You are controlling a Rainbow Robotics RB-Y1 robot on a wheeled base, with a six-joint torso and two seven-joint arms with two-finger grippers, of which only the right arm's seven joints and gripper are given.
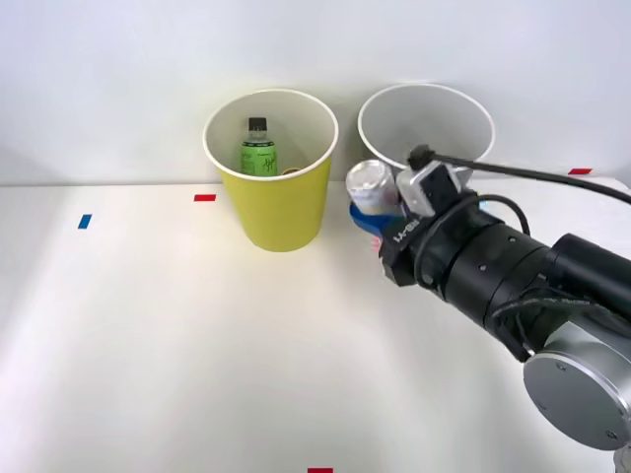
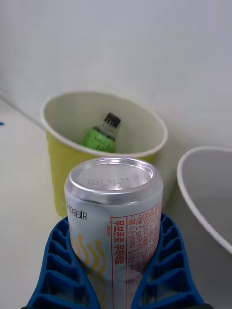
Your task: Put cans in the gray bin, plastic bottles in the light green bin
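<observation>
The right end effector (image 2: 118, 270) was clamped on the slim can (image 2: 113, 217), between the light green bin (image 1: 276, 212), already holding the green-labelled bottle (image 1: 258, 148), and the gray bin (image 1: 426, 108). Best bet was lifting it right, clearing that white rim before releasing.

Plain pale gray wall (image 1: 118, 59) out back, smooth white tabletop (image 1: 148, 345) dotted with small red tape marks (image 1: 204, 198) and one blue tape mark (image 1: 85, 222).

The black-and-silver right arm reaches forward, its end effector (image 1: 375, 212) with blue ribbed fingers (image 2: 60, 260) clamped around the slim silver-topped can (image 2: 113, 212).
</observation>
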